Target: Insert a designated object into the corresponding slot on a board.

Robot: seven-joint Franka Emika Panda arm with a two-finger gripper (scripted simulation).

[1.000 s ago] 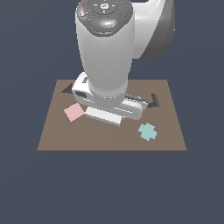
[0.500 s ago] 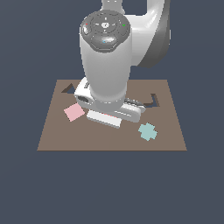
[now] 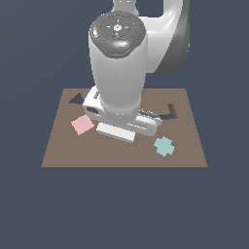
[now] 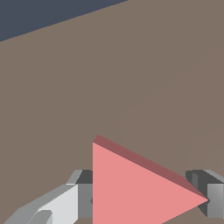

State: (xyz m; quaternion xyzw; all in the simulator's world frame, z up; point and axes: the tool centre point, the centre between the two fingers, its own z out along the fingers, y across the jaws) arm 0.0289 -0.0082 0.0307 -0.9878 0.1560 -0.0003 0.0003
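Wrist view had the coral-red triangle (image 4: pixel 135 188) sitting between the two fingers (image 4: pixel 65 203), one at its flat edge, the other at its pointed corner; the gripper (image 4: pixel 144 199) was pinching it, jaws spread only as wide as the block. Bare brown board (image 4: pixel 109 74) filled most of the rest of that frame, and whether the triangle touched it couldn't be told.

Versus the exterior frame 1.0 s back: the arm (image 3: pixel 119 63) stood a bit more upright and its flange cap faced the camera more squarely. The pink square, teal piece and board had not moved. The triangle was mostly hidden under the arm in all three exterior frames.

Counts in the exterior view:
- 1 board (image 3: pixel 189 146)
- 1 pink square (image 3: pixel 82 125), left side of the board, just beside the hand
- 1 teal cross-like piece (image 3: pixel 164 145), near-right part of the board, apart from the hand
- 2 dark cut-outs: the triangular slot (image 3: pixel 76 99) at the far-left corner, partly covered by the arm, and an L-shaped one (image 3: pixel 170 113) on the far-right side
- 1 red triangle, seen fully in the wrist view only

The hand was low over the middle of the board, between the pink square and the L-shaped cut-out, so the triangle was held there, well apart from the triangular slot.
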